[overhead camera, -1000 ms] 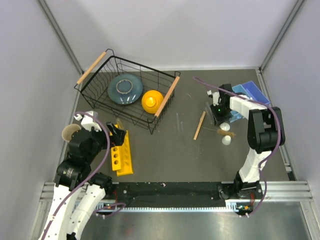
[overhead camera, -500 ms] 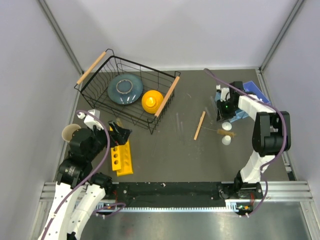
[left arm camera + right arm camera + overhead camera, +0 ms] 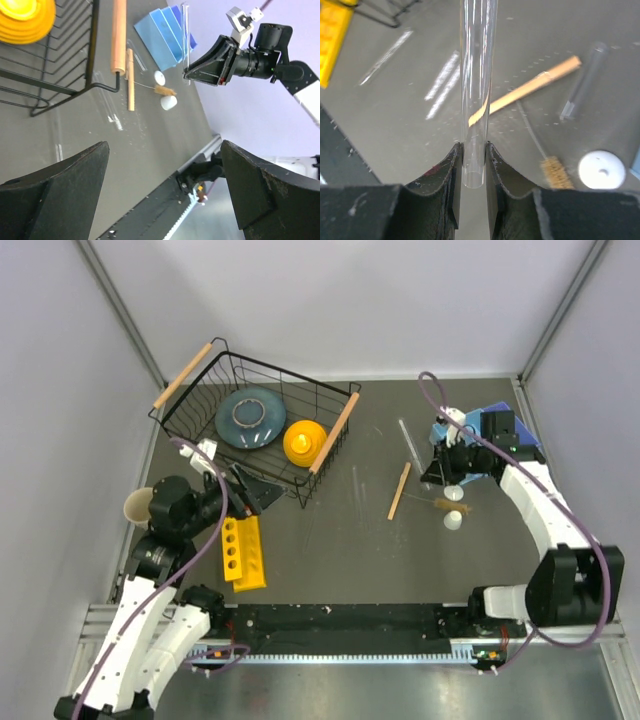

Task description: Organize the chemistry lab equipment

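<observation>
A: R side, what are the jaws doing?
B: R gripper [image 3: 472,160] is pinching the slim glass tube [image 3: 476,75] near its end, both pads tight on the glass. The rest of the tube sticks straight out ahead of the tips.
A: And L?
B: L gripper [image 3: 164,150] is spread wide and holding nothing.
A: Other bits, rel. to the R jaws?
B: The wooden stick [image 3: 525,90] lies flat on the table beyond the tips. It passes behind the tube and runs out to the right. The brush [image 3: 554,170] is just right of the right finger, w/ one of the white round pieces [image 3: 601,170] beside it, further right. A second clear tube [image 3: 582,82] lies ahead-right.
A: From the L jaws?
B: Well ahead thru the gap are the stick, brush and both white pieces. The wire basket [image 3: 92,50] is ahead-left. The yellow rack [image 3: 243,552] sits near, just behind the tips in the top view.
</observation>
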Controlling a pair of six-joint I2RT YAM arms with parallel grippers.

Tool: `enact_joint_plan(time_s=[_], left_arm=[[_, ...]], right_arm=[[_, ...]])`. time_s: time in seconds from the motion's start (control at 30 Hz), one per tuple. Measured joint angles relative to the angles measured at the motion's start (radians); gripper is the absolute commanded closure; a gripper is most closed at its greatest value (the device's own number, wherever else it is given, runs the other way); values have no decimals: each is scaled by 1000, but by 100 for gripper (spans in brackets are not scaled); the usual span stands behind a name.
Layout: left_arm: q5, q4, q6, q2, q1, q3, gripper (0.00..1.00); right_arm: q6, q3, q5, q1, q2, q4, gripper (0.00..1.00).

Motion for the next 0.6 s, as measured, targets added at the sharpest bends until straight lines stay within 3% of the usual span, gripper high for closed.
enact_joint_plan(time_s=[0.13,0.3,0.43,0.6], left_arm=[[38,61,-59,68,-30,0,1],[-14,85,-90,162,-177,28,1],[-74,105,-100,261,-322,78,2],[-136,118,-105,356,-397,107,7]], right_arm=[[-82,-71,-111,52,-151,-32,92],[-175,-181,-166,249,-311,-58,91],[-217,-217,-167,386,-354,-79,90],[-243,-219,-166,470,-350,-85,90]])
